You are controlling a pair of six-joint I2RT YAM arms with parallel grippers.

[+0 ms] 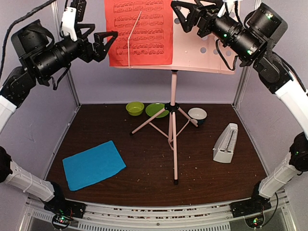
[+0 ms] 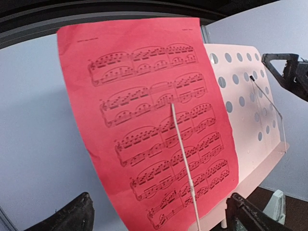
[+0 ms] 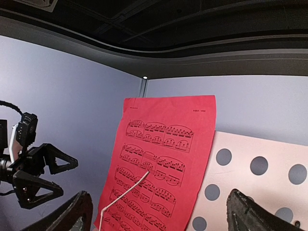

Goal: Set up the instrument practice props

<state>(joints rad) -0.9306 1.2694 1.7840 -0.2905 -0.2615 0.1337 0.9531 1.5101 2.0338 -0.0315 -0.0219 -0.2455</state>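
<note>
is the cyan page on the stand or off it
Off: the cyan page lies flat on the table, left of the stand.

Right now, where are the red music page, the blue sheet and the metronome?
red music page [image 1: 150, 29]: overhead view, middle of the page.
blue sheet [image 1: 93, 164]: overhead view, its centre.
metronome [image 1: 225, 144]: overhead view, sloping front.

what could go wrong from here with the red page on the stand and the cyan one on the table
The red page rises above the music stand, held by one thin wire, so it may flop forward. The open left gripper and right gripper hang close to the stand; a bump could tip it. The flat cyan page may resist pinching.
</note>
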